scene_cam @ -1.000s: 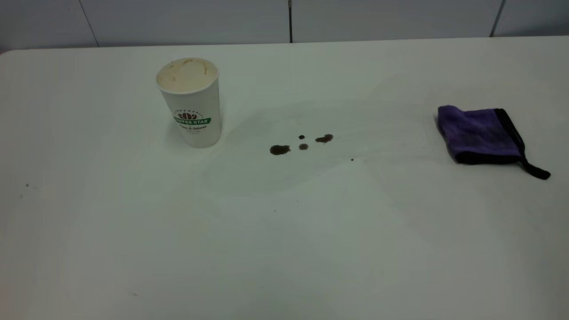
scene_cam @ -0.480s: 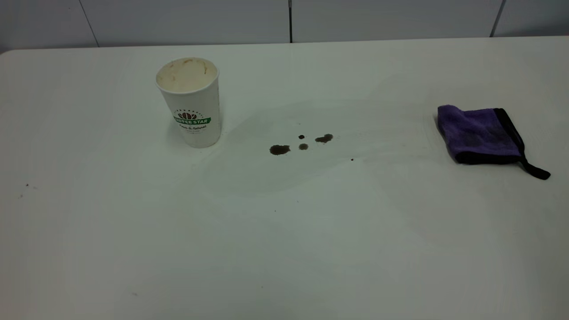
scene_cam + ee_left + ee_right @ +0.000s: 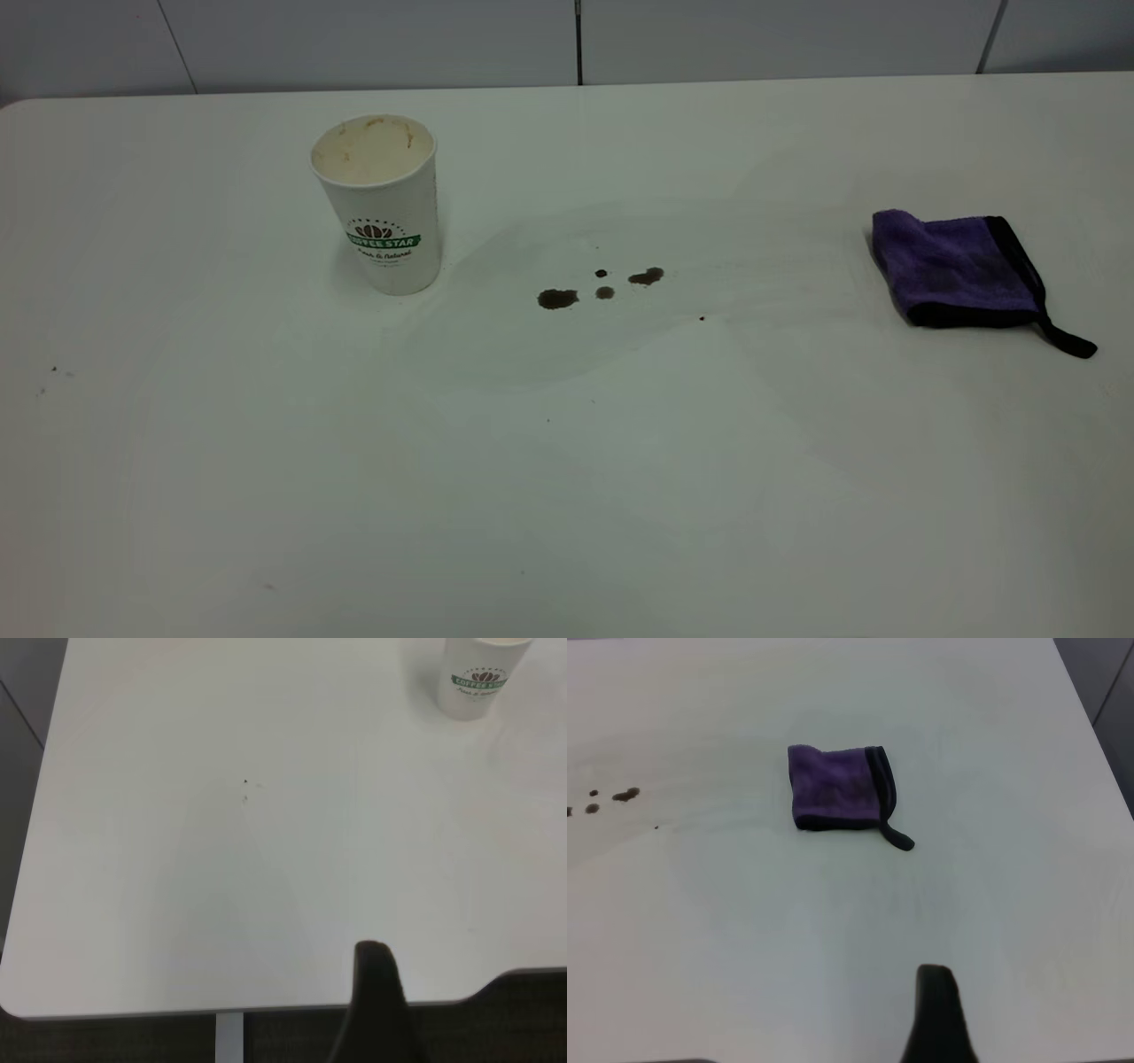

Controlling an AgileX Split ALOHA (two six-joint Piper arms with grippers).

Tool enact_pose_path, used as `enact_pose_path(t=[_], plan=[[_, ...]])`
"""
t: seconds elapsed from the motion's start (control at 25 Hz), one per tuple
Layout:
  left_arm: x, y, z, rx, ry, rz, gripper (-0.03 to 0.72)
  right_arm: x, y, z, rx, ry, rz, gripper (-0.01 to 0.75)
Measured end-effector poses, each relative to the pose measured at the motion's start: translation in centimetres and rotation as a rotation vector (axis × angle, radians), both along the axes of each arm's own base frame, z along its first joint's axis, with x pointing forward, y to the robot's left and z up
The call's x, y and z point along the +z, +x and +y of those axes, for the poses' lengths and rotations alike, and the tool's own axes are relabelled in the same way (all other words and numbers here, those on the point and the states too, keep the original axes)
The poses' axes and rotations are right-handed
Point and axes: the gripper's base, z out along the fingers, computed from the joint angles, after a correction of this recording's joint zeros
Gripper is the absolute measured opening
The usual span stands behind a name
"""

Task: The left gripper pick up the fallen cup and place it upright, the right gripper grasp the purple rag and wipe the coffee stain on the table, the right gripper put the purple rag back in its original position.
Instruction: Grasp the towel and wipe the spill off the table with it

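The cup [image 3: 381, 202] stands upright on the table [image 3: 567, 496] at the back left, its stained cream inside showing; it also shows in the left wrist view [image 3: 478, 673]. The coffee stain [image 3: 598, 288], a few small brown blotches, lies mid-table, right of the cup, and shows in the right wrist view [image 3: 607, 800]. The purple rag [image 3: 961, 266] lies flat at the right [image 3: 837, 787], its loop tab pointing to the front right. Only a dark tip of my left gripper [image 3: 376, 992] shows, far from the cup near the table edge. Only a dark tip of my right gripper [image 3: 937, 1005] shows, well short of the rag. Neither arm shows in the exterior view.
A lone tiny dark speck [image 3: 702, 317] lies right of the stain. Faint specks [image 3: 53, 369] mark the table's left side. A grey panelled wall [image 3: 567, 40] runs behind the table. The table's front edge and a rounded corner [image 3: 18, 1005] show in the left wrist view.
Nothing on the table has moved; only faint shadows on the tabletop shift slightly.
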Motion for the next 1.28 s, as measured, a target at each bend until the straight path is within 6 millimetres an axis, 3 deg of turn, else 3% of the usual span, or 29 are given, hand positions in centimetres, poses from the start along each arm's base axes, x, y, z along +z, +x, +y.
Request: enact_pose_path(t=[1.28], plan=[[0.0,0.0,-0.09,-0.011,-0.002,0.0,0.58,0.07,0.12,0.33,0.023,0.034,0.004,0.591]])
